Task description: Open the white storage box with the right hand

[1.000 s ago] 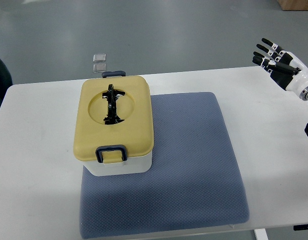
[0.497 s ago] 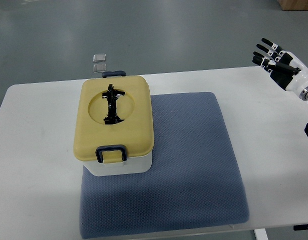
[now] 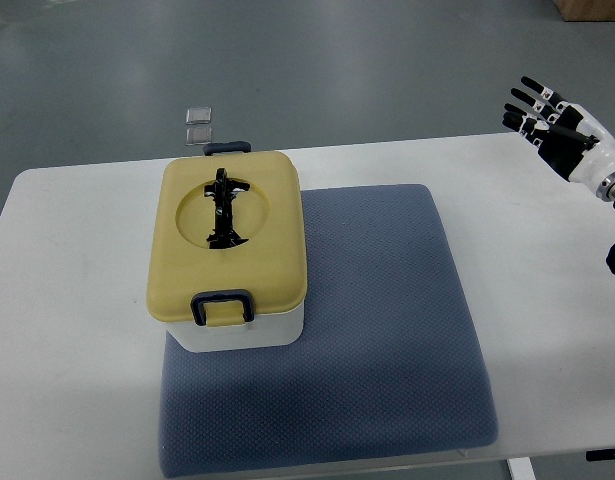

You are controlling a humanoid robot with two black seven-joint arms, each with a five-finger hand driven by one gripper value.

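Box (image 3: 227, 262) sitting shut on the mat's (image 3: 387, 330) left part, yellow lid (image 3: 227, 235) down, black handle (image 3: 224, 208) folded flat, 2 dark latches closed. Right hand (image 3: 559, 124) hanging well right of the box, over the table's (image 3: 77, 330) far corner, fingers (image 3: 524, 97) spread, holding nothing.

Right hand (image 3: 557, 125): black fingers (image 3: 532, 83) with pale bands at the joints, dark palm, white shell over the back and wrist. Metallic ring at the wrist joint. Black cable loop lower down, at frame edge.
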